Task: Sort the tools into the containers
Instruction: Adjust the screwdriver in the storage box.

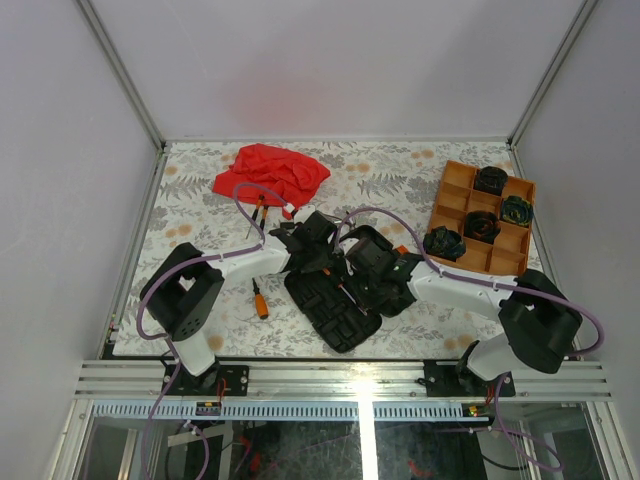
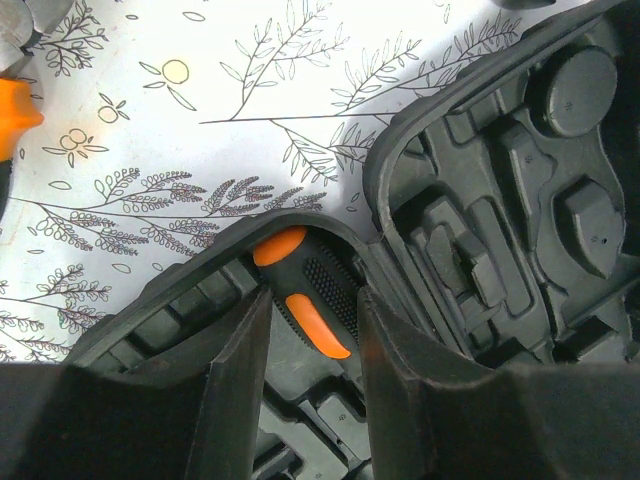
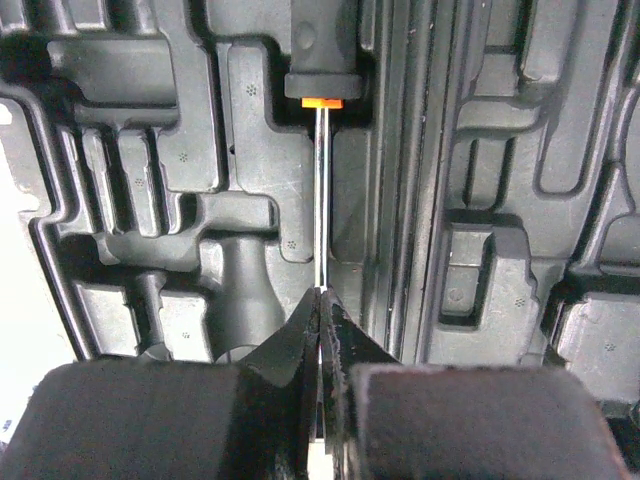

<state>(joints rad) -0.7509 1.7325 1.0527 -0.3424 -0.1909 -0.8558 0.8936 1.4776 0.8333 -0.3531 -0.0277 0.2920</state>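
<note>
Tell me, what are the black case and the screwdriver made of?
The case looks like hard moulded plastic: it is matte black, with tool-shaped slots pressed into it. The screwdriver has a thin shaft that looks like steel, silvery and shiny. Its handle looks like black plastic or rubber with an orange ring; I can't tell which.

Matt plastic case (image 3: pixel 250 200), shiny metal screwdriver (image 3: pixel 319 200)

Black case (image 1: pixel 325 305) — orange tray (image 1: pixel 456 192) — red cloth (image 1: pixel 270 172), floral table (image 1: pixel 390 180).
</note>
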